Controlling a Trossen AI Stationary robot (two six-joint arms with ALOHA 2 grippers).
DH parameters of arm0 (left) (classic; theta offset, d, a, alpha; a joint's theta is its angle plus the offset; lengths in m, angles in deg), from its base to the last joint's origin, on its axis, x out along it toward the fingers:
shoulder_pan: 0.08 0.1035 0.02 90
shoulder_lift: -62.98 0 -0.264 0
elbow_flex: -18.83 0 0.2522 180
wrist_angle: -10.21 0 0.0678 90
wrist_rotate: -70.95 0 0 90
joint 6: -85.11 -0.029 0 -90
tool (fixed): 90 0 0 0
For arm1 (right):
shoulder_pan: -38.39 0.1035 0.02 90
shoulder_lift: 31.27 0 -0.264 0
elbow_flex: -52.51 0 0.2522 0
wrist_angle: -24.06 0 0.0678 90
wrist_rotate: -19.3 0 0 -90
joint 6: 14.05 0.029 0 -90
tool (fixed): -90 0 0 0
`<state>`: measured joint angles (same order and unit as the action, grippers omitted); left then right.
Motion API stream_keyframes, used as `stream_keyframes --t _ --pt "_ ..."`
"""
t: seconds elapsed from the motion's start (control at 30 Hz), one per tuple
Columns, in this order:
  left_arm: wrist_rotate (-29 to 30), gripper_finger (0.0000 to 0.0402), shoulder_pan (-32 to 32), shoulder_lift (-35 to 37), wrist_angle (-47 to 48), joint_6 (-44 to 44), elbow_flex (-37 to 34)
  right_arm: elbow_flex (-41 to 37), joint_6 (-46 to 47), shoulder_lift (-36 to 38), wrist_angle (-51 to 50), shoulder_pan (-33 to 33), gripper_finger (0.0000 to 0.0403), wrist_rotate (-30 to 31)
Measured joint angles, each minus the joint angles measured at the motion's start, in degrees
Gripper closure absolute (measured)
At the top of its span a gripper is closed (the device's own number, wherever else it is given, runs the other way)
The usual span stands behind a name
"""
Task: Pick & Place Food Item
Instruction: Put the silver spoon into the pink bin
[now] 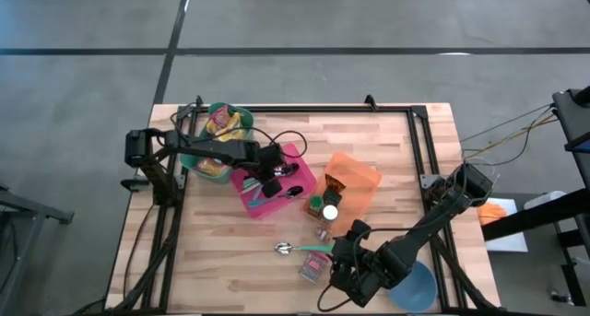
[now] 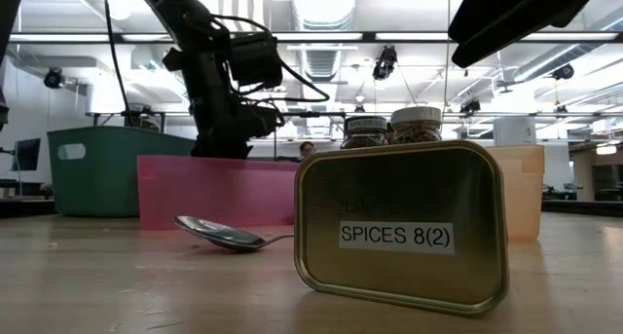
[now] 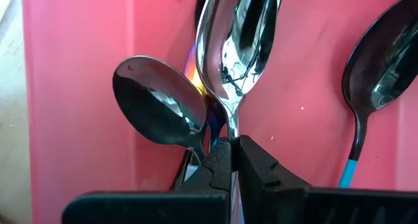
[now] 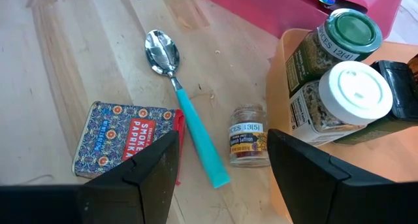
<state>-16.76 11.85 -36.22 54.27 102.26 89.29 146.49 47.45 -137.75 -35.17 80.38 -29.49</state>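
Note:
My left gripper [image 3: 234, 152] reaches down into the pink tray [image 1: 247, 198] and is shut on a silver spoon [image 3: 236, 48]. Three more spoons [image 3: 157, 106] [image 3: 379, 61] lie in that tray. My right gripper [image 4: 222, 178] hovers open above the table near its front edge. Below it lie a teal-handled spoon [image 4: 189, 132], a small saffron jar [image 4: 247, 144] on its side and a paprika tin [image 4: 124, 139]. Spice jars with a green lid [image 4: 346, 31] and a white lid [image 4: 356, 93] stand in the orange tray [image 1: 364, 173]. In the low view the tin [image 2: 404, 227] stands nearest. My left gripper pinches the silver spoon's thin neck [image 3: 232, 129], just behind its bowl, between the two fingertips [image 3: 219, 160]. The fingers come from above, pointing steeply down. The spoon's bowl reaches out past the fingers over the pink tray floor; whether it rests there I cannot tell.
A green bin [image 1: 217, 136] holding snack bags stands at the far left, beside the pink tray. A blue bowl [image 1: 412, 286] sits at the near right corner under my right arm. Bare wooden tabletop [image 1: 221, 261] lies at the near left.

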Motion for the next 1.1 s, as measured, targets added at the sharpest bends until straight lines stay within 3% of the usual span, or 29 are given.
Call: stream_keyframes --t 0.93,1.1 --pt "-0.85 0.0401 -0.09 0.0 -3.38 1.38 -2.58 0.0 -0.02 0.0 -0.02 -0.07 0.0175 0.03" --pt "-0.83 0.0375 -0.14 -0.02 -3.35 1.49 -2.58 0.0 -0.02 0.0 -0.02 -0.07 0.0175 0.02"
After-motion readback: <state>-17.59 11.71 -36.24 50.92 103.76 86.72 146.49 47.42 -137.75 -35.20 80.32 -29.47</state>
